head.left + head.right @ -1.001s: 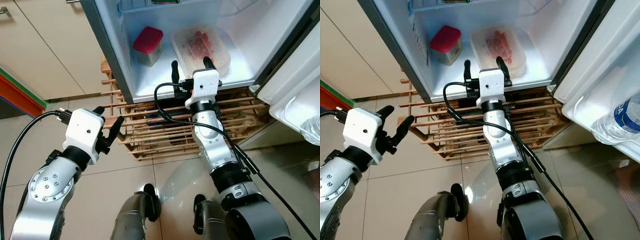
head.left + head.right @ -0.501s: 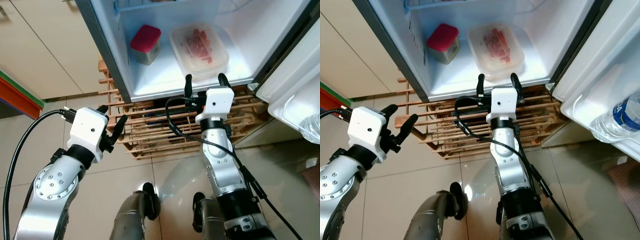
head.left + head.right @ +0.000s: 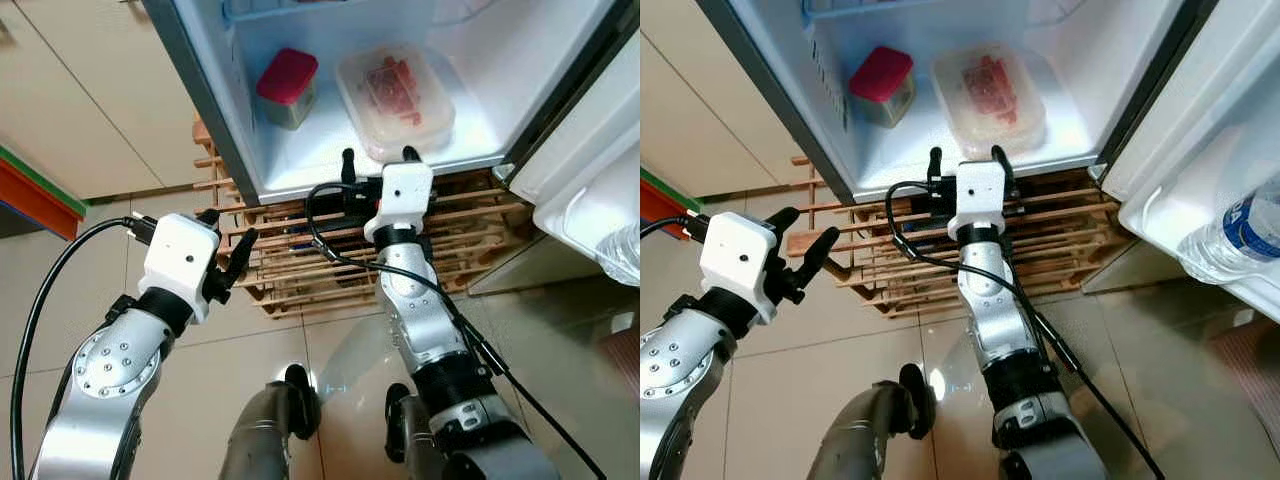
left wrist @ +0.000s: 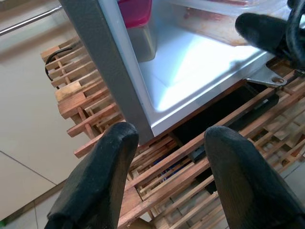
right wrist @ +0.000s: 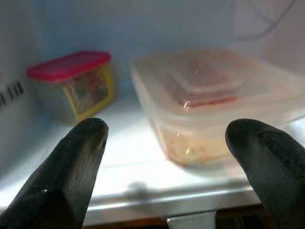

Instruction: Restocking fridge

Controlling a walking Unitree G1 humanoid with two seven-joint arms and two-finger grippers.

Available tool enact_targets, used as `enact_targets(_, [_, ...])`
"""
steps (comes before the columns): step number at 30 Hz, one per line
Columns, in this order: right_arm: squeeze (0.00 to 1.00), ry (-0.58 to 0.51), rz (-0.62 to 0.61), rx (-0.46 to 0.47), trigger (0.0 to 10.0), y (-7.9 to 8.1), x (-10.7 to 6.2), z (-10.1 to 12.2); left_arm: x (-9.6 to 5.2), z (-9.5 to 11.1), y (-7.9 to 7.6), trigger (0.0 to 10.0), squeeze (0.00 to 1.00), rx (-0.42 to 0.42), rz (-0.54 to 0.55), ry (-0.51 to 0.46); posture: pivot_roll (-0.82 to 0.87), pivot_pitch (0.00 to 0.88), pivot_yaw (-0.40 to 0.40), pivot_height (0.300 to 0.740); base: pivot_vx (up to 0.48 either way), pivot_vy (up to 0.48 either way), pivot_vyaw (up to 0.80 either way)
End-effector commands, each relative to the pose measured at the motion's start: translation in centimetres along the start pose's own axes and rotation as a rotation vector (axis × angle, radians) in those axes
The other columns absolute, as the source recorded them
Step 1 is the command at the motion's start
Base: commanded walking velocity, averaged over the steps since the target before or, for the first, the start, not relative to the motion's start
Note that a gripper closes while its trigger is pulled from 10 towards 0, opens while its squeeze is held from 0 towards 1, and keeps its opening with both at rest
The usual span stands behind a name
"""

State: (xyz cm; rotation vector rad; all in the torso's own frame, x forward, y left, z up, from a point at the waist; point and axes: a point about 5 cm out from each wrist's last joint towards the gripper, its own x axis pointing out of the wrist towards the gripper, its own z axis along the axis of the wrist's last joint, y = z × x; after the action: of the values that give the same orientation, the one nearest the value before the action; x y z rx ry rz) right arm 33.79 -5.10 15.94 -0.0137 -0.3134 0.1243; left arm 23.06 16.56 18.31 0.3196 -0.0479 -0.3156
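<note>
1. Your right gripper (image 3: 375,155) sits at the front lip of the fridge shelf (image 3: 300,170), fingers spread wide and holding nothing; it lines up with the clear lidded container (image 3: 395,88), likely because that tub has just been set down or is about to be adjusted.
2. Your left gripper (image 3: 228,250) hangs off to the side over the wooden pallet (image 3: 300,270), fingers apart and empty, seemingly kept clear of the work.
3. The clear container holds something red, possibly meat. Beside it stands a small red-lidded tub (image 3: 285,87), contents unclear.
4. A water bottle (image 3: 1240,240) lies in the door bin (image 3: 1160,225).
</note>
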Motion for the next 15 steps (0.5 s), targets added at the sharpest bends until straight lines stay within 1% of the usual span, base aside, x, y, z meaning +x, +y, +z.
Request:
enact_targets(1, [0.00, -0.010, 0.021, 0.061, 10.0, 1.7, 0.4, 0.6, -0.3, -0.4, 0.0, 10.0, 0.00, 0.006, 0.005, 0.019, 0.19, 0.354, 0.069, 0.725, 0.000, 0.000, 0.00])
enact_targets(2, [0.00, 0.005, 0.022, 0.070, 10.0, 1.9, 0.9, 0.4, -0.3, -0.4, 0.1, 10.0, 0.00, 0.007, 0.008, 0.022, 0.19, 0.354, 0.065, 0.725, 0.000, 0.000, 0.00])
enact_targets(6, [0.00, 0.002, 0.030, 0.087, 10.0, 2.3, 1.4, 0.6, -0.3, -0.4, 0.1, 10.0, 0.00, 0.008, 0.011, 0.023, 0.19, 0.357, 0.063, 0.725, 0.000, 0.000, 0.00])
enact_targets(11, [0.00, -0.025, 0.061, 0.147, 10.0, 3.7, 2.7, 1.8, -0.2, -0.5, 0.0, 10.0, 0.00, 0.007, 0.016, 0.027, 0.20, 0.361, 0.058, 0.725, 0.000, 0.000, 0.00])
enact_targets(15, [0.00, -0.059, 0.094, 0.180, 10.0, 4.8, 3.1, 2.8, -0.2, -0.5, -0.1, 10.0, 0.00, 0.007, 0.018, 0.027, 0.20, 0.365, 0.054, 0.725, 0.000, 0.000, 0.00])
